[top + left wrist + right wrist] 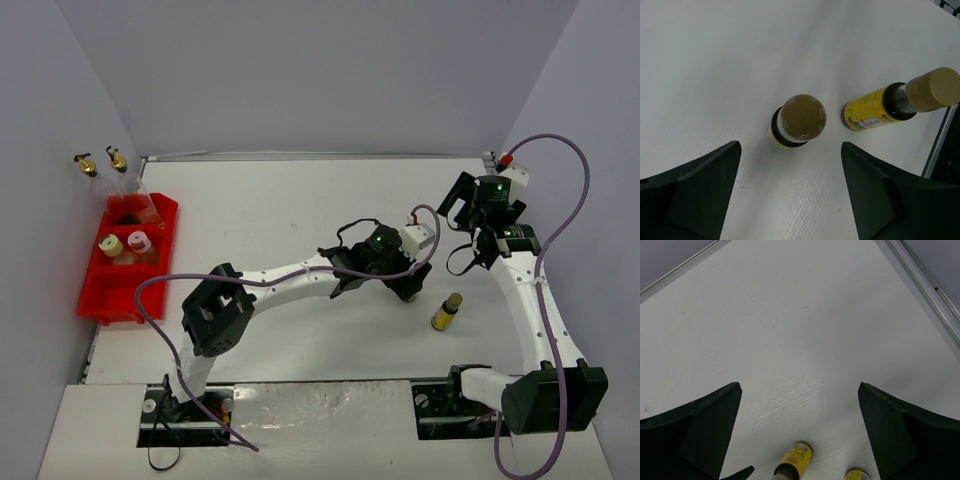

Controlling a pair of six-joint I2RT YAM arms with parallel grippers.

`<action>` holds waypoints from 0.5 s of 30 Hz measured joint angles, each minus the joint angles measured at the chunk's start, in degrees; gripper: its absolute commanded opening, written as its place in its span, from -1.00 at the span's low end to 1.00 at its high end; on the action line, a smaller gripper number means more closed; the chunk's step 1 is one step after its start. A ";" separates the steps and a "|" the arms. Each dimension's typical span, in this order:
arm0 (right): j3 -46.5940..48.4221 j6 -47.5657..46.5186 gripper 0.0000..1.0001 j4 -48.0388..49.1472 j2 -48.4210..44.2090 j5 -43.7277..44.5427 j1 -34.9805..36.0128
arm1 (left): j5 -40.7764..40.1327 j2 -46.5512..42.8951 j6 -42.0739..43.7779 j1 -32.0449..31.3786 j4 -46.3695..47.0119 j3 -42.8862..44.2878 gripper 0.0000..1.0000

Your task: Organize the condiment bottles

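Two slim yellow brown-capped bottles stand right of the table's centre. One [446,312] shows plainly in the top view; the other is hidden there under my left gripper [407,289]. In the left wrist view the near bottle [799,120] stands upright just ahead of the open, empty left gripper [790,150], and the second bottle [900,100] is to its right. My right gripper [462,205] hovers open and empty [799,386] at the back right; both yellow bottles [792,462] [856,474] show at its view's bottom edge. Two clear gold-spouted bottles [120,185] and two squat beige bottles [126,246] stand in a red bin [105,300].
The red bin sits at the table's far left edge; its front part holds no bottles. A metal rail [925,282] borders the table on the right. Grey walls close in the back and both sides. A purple cable [565,210] loops off the right arm.
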 measured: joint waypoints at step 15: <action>0.00 0.00 1.00 -0.13 -0.07 -0.05 0.00 | 4.86 7.60 0.87 -0.71 1.31 6.46 0.51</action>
